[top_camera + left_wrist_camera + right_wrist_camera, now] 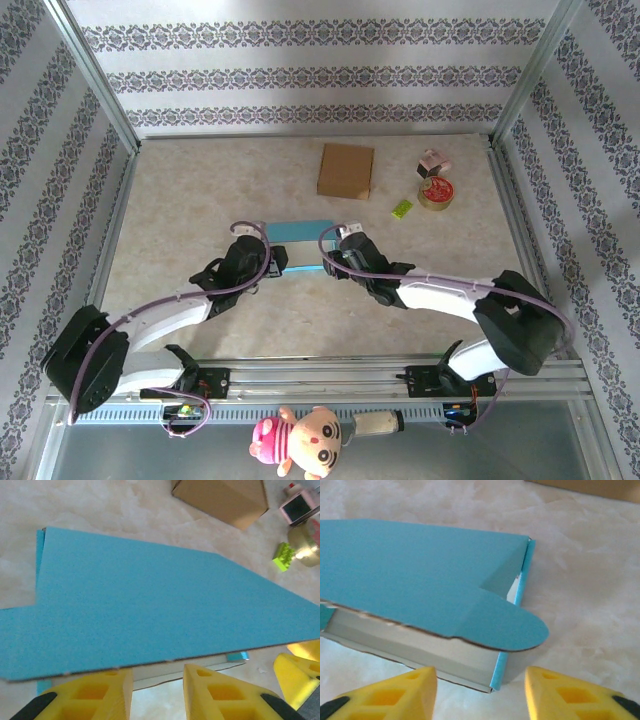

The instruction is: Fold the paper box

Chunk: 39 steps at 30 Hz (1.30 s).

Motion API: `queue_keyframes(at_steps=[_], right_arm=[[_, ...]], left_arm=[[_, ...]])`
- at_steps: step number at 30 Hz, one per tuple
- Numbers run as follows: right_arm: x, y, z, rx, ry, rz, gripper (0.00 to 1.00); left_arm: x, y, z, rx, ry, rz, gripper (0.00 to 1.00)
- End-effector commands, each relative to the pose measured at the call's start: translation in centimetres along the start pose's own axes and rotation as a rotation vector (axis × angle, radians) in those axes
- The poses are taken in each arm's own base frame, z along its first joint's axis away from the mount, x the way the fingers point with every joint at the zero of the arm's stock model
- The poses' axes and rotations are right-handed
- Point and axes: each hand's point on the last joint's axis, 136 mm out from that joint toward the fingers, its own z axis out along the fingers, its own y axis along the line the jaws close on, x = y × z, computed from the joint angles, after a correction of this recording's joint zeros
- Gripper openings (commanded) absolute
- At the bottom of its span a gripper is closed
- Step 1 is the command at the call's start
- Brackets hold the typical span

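Observation:
The paper box [300,243] is a flat light-blue carton lying at the middle of the table between my two grippers. In the left wrist view its blue lid panel [150,605] hangs over the white inner wall, just beyond my yellow fingertips. My left gripper [157,675] is open, with only the box's near edge showing in the gap. In the right wrist view the box's right corner [507,677] and a rounded blue flap [510,625] lie just ahead. My right gripper [480,680] is open wide and holds nothing. From above, the left gripper [268,262] and the right gripper [335,252] flank the box.
A brown cardboard box [346,170] lies at the back. To its right are a pink item [432,162], a round tin [436,192] and a green block [402,209]. A plush doll [300,440] lies below the table's front rail.

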Motion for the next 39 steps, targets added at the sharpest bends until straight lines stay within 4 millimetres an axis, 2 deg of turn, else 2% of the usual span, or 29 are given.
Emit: queue_keyframes(at_steps=[1, 5, 9, 12, 15, 17, 20, 24, 28, 30, 34, 39], right_arm=[[0.1, 0.5, -1.3, -0.040, 0.008, 0.004, 0.56], [-0.5, 1.0, -3.6, -0.089, -0.004, 0.033, 0.62], [-2.2, 1.9, -7.3, -0.159, -0.034, 0.047, 0.66], [-4.5, 1.9, -10.1, -0.172, -0.097, 0.053, 0.73], [-7.2, 0.1, -10.7, -0.153, -0.074, 0.131, 0.74], [-8.7, -0.7, -9.9, -0.174, 0.007, 0.204, 0.74], [-9.6, -1.5, -7.2, -0.185, 0.157, 0.248, 0.71], [-10.0, -0.3, -3.7, -0.241, 0.266, 0.253, 0.66], [-8.4, 0.2, -0.4, -0.247, 0.353, 0.246, 0.64], [-7.0, 0.1, 1.1, -0.231, 0.396, 0.241, 0.60], [-4.6, -0.5, 2.7, -0.208, 0.456, 0.237, 0.50], [-1.5, -1.8, 4.1, -0.123, 0.502, 0.180, 0.43]], left_arm=[[0.6, -0.3, -0.9, 0.000, -0.004, -0.008, 0.32], [1.3, -1.7, -2.2, 0.027, 0.004, -0.008, 0.32], [0.7, -4.0, -5.3, 0.055, -0.012, 0.021, 0.31], [-1.8, -5.4, -8.2, 0.053, -0.057, 0.046, 0.29], [-5.5, -5.1, -9.9, -0.035, -0.115, 0.123, 0.28], [-7.7, -4.0, -9.5, -0.088, -0.104, 0.126, 0.28], [-9.9, -1.5, -7.2, -0.101, -0.045, 0.041, 0.28], [-10.6, 1.1, -3.7, -0.095, 0.081, -0.058, 0.29], [-9.7, 2.9, -1.0, -0.106, 0.143, -0.122, 0.30], [-8.8, 4.0, -0.1, -0.109, 0.145, -0.161, 0.31], [-5.8, 4.6, 1.7, -0.066, 0.232, -0.212, 0.31], [-2.2, 7.2, 2.4, -0.125, 0.276, -0.243, 0.28]])
